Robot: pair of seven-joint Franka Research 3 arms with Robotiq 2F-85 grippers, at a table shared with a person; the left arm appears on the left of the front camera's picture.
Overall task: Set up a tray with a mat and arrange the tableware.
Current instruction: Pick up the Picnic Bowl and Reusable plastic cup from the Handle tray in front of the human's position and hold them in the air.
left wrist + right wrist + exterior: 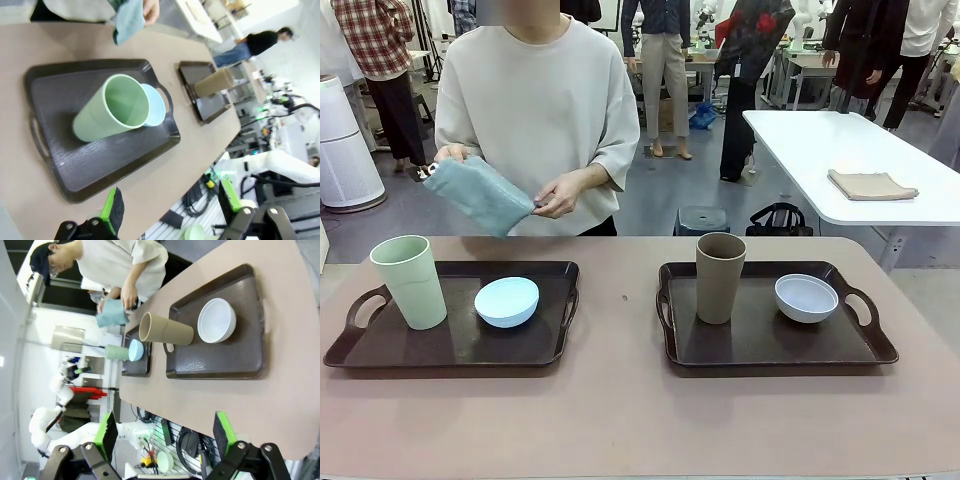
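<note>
1. While both grippers hover empty, the pale green tumbler (408,282) stands upright at the left end of the left tray (460,350). The light blue bowl (507,301) sits just beside it, toward that tray's right end.
2. Right of the left tray, with a gap between, there's a second tray (760,340). It's got the brown tumbler (720,278) upright and the white bowl (807,297), not touching.
3. Past the left tray's far edge, a person holds a folded teal mat (480,195) in both hands, up off the table (620,420).
4. Left gripper (170,210) hangs short of the left tray's near side, jaws spread wide, holding nothing. Same deal for the right gripper (164,437), further off to the right.
</note>
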